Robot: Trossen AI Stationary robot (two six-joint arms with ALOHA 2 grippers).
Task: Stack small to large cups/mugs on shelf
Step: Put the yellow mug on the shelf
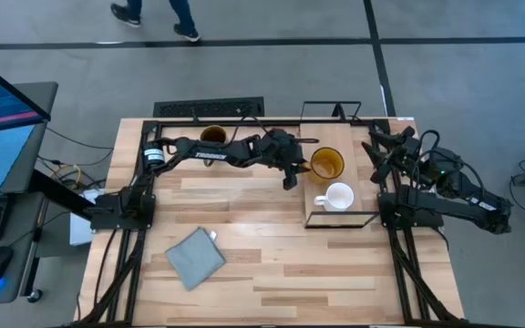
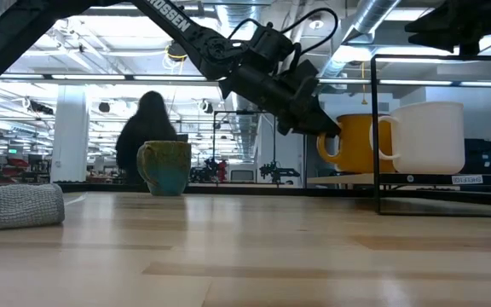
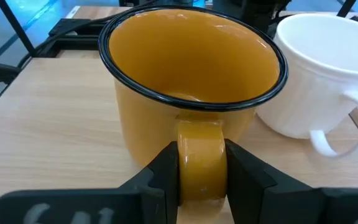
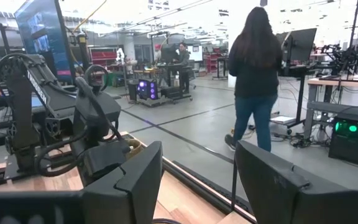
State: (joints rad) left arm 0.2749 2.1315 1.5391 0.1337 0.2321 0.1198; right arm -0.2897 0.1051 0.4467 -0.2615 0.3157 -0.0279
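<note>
The left jaws [image 3: 201, 171] clamp the yellow mug's [image 3: 191, 81] handle on the shelf [image 1: 358, 217], beside the white mug [image 1: 338, 196]. Right jaws [image 4: 194, 180] gape empty. The dark mug [image 2: 166, 167] waits.

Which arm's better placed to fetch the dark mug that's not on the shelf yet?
Left. The left gripper grips the yellow mug, and the dark mug sits beside that arm; the right gripper waits across the shelf.

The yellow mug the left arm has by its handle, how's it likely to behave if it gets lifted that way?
The yellow mug looks glossy, so its handle could slip between the left gripper fingers. Held only by the handle, the wide body will probably try to tilt. It stands close to the white mug on the shelf, so it may bump it.
</note>
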